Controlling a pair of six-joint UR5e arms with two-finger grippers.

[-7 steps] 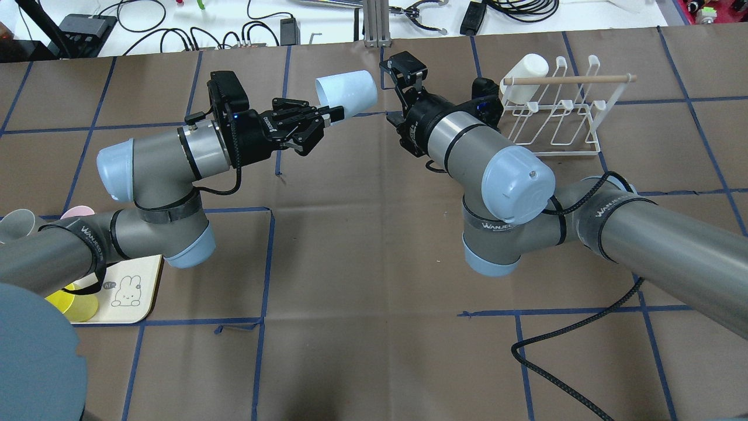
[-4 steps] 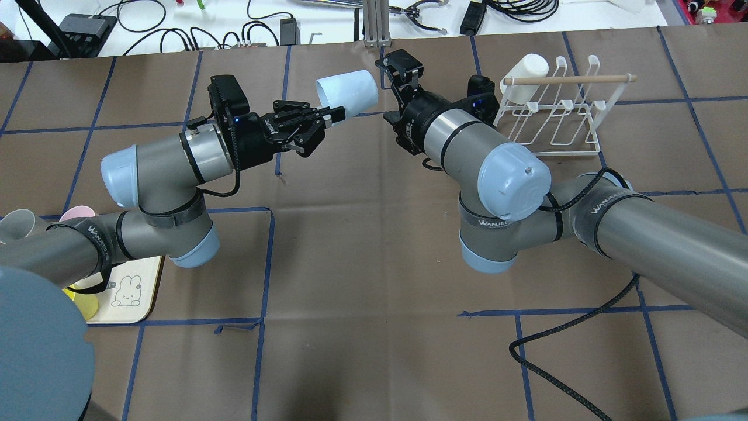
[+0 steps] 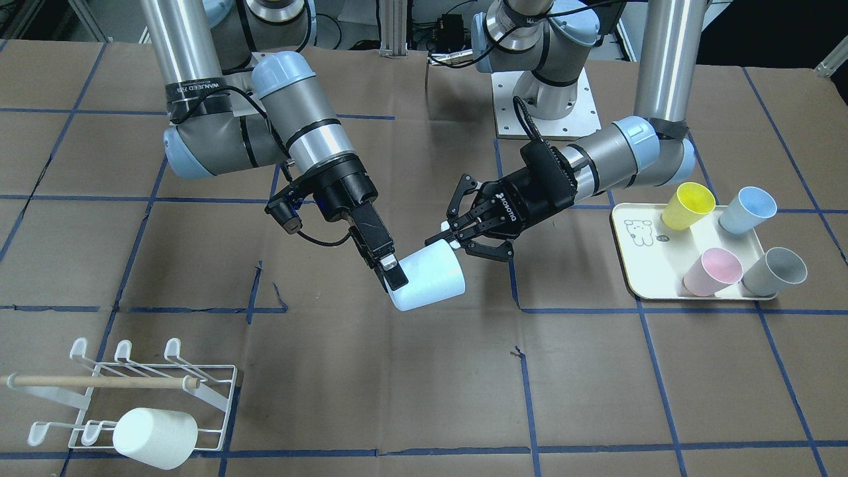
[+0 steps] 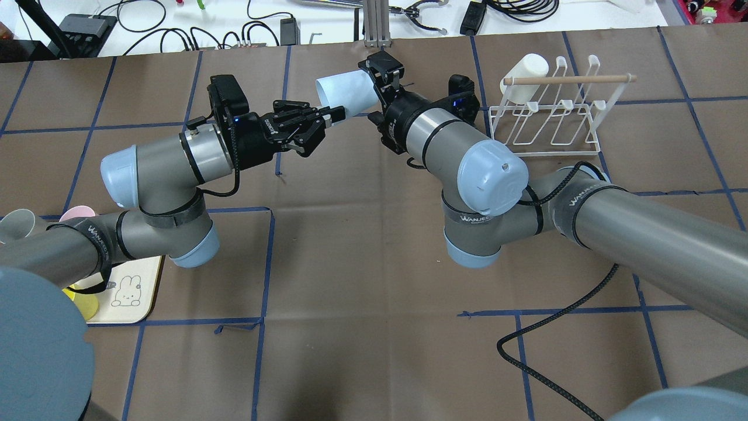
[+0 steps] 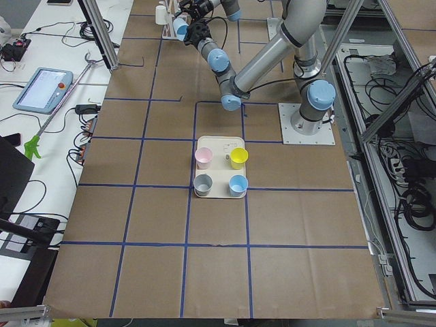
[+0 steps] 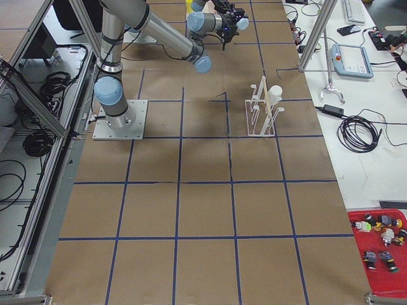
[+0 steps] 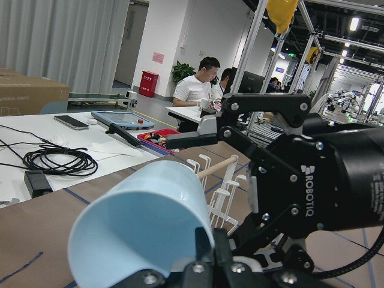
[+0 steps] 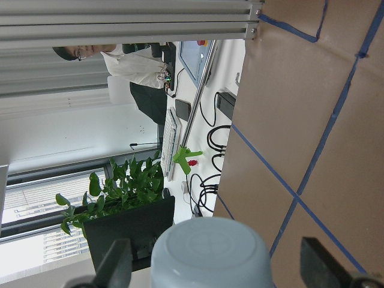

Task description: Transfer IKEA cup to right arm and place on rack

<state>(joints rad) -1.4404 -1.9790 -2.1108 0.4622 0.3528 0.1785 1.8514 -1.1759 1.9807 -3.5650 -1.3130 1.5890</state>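
The pale blue IKEA cup (image 3: 429,278) (image 4: 346,90) lies sideways in the air above the table's middle. My left gripper (image 3: 457,240) (image 4: 328,114), the ROBOTIQ claw, is shut on its rim, and the cup (image 7: 144,222) fills the left wrist view. The right arm's gripper (image 3: 399,278) (image 4: 381,71) is open. Its flat black fingers (image 8: 117,267) straddle the cup's closed base (image 8: 213,255) with a gap on each side. The white wire rack (image 3: 99,381) (image 4: 570,79) stands at the table's far right and carries one white cup (image 3: 156,437) (image 4: 526,67).
A cream tray (image 3: 646,265) on my left side holds yellow (image 3: 689,205), blue (image 3: 748,209), pink (image 3: 712,271) and grey (image 3: 772,271) cups. A black cable (image 4: 549,327) trails over the mat under the right arm. People sit at desks beyond the table.
The right arm has swung left toward the cup, and its open fingers now stand around the cup's base. The left arm and the cup have barely moved.
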